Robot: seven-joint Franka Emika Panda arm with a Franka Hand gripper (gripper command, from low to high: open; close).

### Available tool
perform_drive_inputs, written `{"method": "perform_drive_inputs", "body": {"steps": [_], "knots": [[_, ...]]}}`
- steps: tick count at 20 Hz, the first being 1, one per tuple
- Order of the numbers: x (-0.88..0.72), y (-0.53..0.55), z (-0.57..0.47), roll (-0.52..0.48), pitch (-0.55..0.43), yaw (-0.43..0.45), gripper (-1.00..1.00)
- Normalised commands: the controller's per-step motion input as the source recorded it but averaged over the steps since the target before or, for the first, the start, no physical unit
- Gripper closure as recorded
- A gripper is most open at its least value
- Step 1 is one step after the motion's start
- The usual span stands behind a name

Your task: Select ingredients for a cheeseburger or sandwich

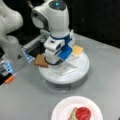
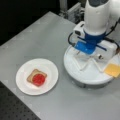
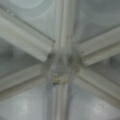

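Grey tabletop (image 2: 50, 37) fills both front views. Nearest sits a white plate (image 2: 23, 86) holding toast (image 2: 31, 76) with a tomato disc (image 2: 38, 79) on top. Farther back, the gripper (image 2: 86, 56) hangs over the hub of a round white turntable (image 2: 82, 75); whether its jaws are apart cannot be told. Cheese (image 2: 113, 70) and another toast (image 1: 41, 61) lie at the turntable's opposite edges, both clear of the gripper. Wrist view shows only the dividers (image 3: 61, 67).

Matt grey metal table (image 2: 50, 35)
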Motion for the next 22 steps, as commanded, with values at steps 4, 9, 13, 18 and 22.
{"method": "perform_drive_inputs", "body": {"steps": [4,9,13,18,22], "knots": [[-0.19,0.08,-0.21,-0.126,-0.22,0.015,-1.0],[-0.16,0.07,-0.18,-0.116,-0.204,0.008,-1.0],[-0.15,0.06,-0.15,-0.103,-0.175,0.006,-1.0],[-0.12,0.01,-0.14,-0.097,-0.16,0.008,-1.0],[-0.12,-0.03,-0.14,-0.091,-0.14,0.03,-1.0]]}}
